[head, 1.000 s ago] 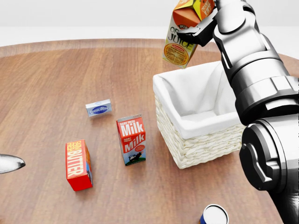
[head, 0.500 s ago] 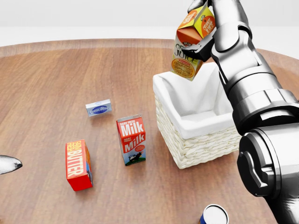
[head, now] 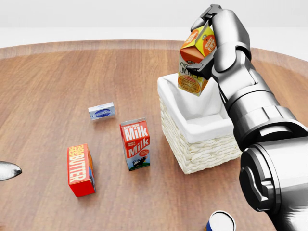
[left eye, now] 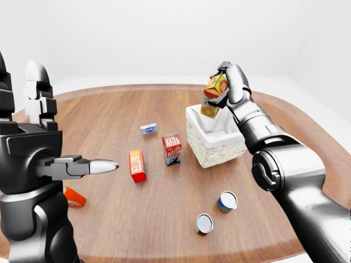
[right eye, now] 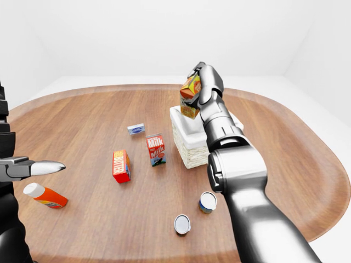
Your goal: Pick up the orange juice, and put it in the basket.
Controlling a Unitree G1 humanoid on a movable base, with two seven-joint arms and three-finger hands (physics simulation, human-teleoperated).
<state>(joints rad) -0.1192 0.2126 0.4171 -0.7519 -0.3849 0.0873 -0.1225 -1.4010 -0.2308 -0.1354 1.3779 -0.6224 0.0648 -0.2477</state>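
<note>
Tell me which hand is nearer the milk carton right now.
Right. The left hand hovers open off the milk carton's left in the left-eye view; the right hand grips the orange juice above the basket.

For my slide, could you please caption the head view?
Right hand holds the orange juice tilted above the white-lined basket; milk carton and butter box wait alongside.

On the wooden table (head: 57,77) I saw a milk carton (head: 135,144) standing upright, a red butter box (head: 81,170) to its left, and a small blue-and-white packet (head: 101,111) above them. Two cans (left eye: 227,201) (left eye: 203,223) sat nearer me, and an orange bottle (right eye: 45,195) lay at far left.
</note>
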